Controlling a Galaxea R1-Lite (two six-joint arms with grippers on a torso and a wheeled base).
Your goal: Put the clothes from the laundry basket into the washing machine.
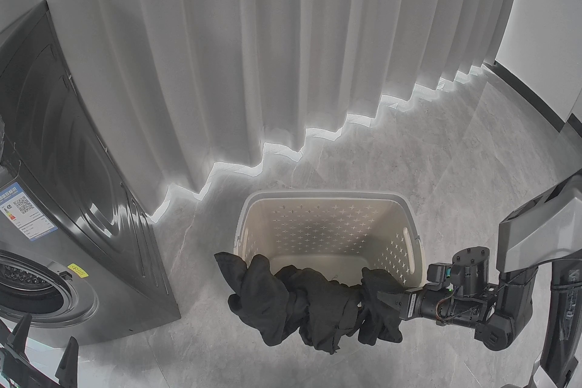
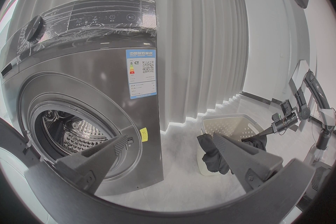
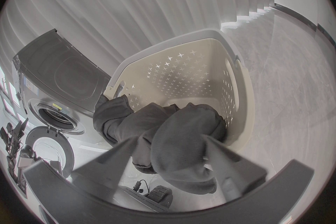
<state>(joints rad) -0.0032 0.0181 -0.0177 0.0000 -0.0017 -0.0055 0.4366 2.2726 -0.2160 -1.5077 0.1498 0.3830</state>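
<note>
The right gripper point(image 1: 385, 299) was closing its jaws on one end of a dark garment point(image 1: 303, 304), which lay bunched over the near rim of the laundry basket point(image 1: 327, 198). To carry it well, the arm would need to lift until the trailing end cleared that rim, then swing toward the washing machine point(image 1: 66, 165), which stood well left of the basket with its drum point(image 2: 75, 133) open. The left gripper point(image 1: 47, 337) hovered there, jaws apart. Count: one garment, one basket, one machine, two grippers.

Home laundry corner: front-loading washing machine point(image 2: 87, 102), laundry basket point(image 1: 327, 196), floor-length curtain point(image 1: 273, 43), tiled floor point(image 1: 461, 165).
</note>
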